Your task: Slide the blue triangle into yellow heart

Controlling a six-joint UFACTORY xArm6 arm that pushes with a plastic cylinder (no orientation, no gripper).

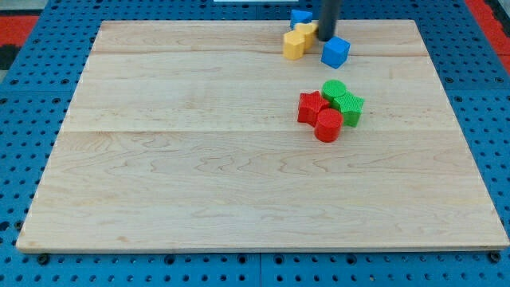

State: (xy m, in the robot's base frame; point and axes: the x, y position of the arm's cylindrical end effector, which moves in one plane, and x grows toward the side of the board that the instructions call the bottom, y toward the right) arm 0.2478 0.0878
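My tip (327, 39) sits near the top edge of the table (199, 183), right of the middle, in the thick of the upper cluster. There are no jaws on this rig to release or clench, just the bare rod, so nothing is grasped; all I can do is shove.

The blue triangle (300, 16) is at the very top edge, just left of the rod and partly hidden by the yellow heart, so I read its shape mostly from the task. Directly below it lies the yellow heart (306, 32), and the two look to be touching or nearly so; I cannot tell which. A second yellow block (293, 45) sits against the heart's lower left, and a blue cube (335, 52) lies just below and right of my tip.

I judge the tip is placed here because it is working in the gap between the heart and the cube, close beside the triangle. The slide looks close to done. Any last nudge should come from above or the right of the triangle, and gently, since the top edge leaves little room.

Further down, towards the middle right, two red blocks (319, 115) and two green blocks (343, 99) huddle together, well clear of the work.
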